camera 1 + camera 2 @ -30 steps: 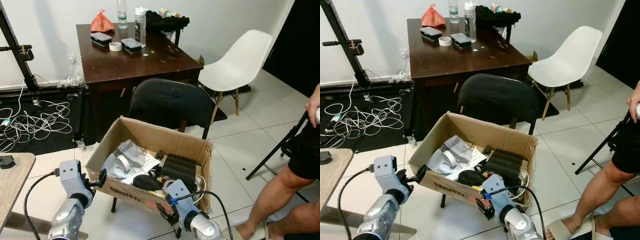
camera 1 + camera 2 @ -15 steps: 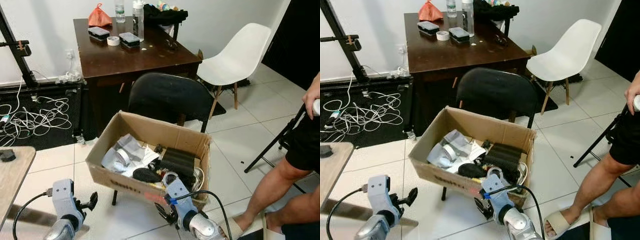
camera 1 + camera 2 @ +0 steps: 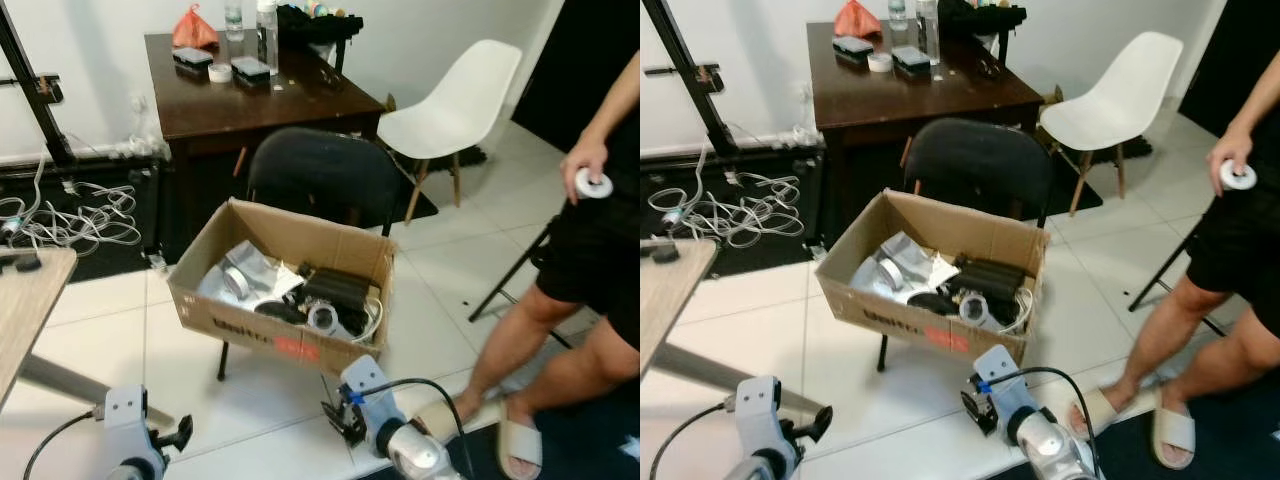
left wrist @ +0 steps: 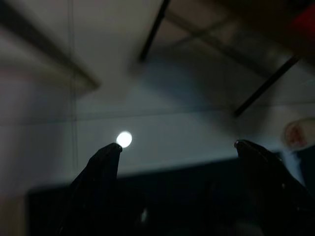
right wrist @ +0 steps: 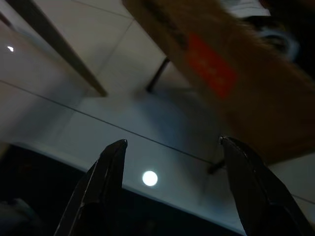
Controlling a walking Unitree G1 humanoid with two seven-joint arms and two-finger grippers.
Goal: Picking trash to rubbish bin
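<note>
A cardboard box rests on a black chair. It holds trash: grey foil wrap, a tape roll and black items. My left gripper hangs low over the floor tiles, left of the box and in front of it, open and holding nothing. My right gripper is below the box's front wall, also open and holding nothing. The right wrist view looks down at the floor tiles between the black fingers, with the box's front wall and red label at the upper right.
A person stands at the right, sandalled feet close to my right arm, a tape roll in one hand. Behind the box are a dark wooden desk and a white chair. Cables lie left; a light tabletop is near left.
The whole picture has shifted, so the camera has moved. Both arms sit lower against the box. The person has stepped closer, an arm and a tape roll now in view.
</note>
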